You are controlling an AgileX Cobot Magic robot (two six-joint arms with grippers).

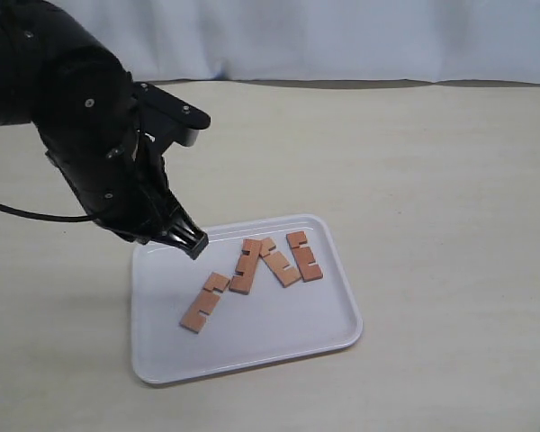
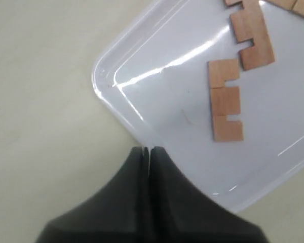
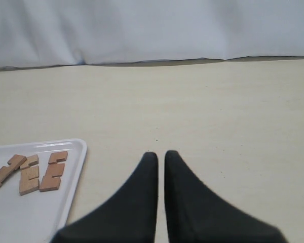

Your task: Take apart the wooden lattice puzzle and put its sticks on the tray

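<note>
No assembled lattice puzzle is in view. Several reddish-brown notched sticks lie separately on the white tray [image 1: 270,328]: one stick [image 1: 205,301] at the left, and three more [image 1: 246,265], [image 1: 279,262], [image 1: 303,256] close together near the far rim. My left gripper [image 1: 193,243] hangs shut and empty over the tray's far left corner. In the left wrist view the gripper [image 2: 149,150] sits at the tray [image 2: 162,111] rim, apart from the nearest stick [image 2: 225,101]. My right gripper [image 3: 160,154] is shut on nothing above bare table, to the right of the tray [image 3: 76,167] and its sticks [image 3: 53,170].
The beige tabletop [image 1: 414,180] runs all round the tray. A white cloth backdrop [image 1: 342,36] closes the far edge. The bulky black left arm [image 1: 81,135] looms over the table left of the tray.
</note>
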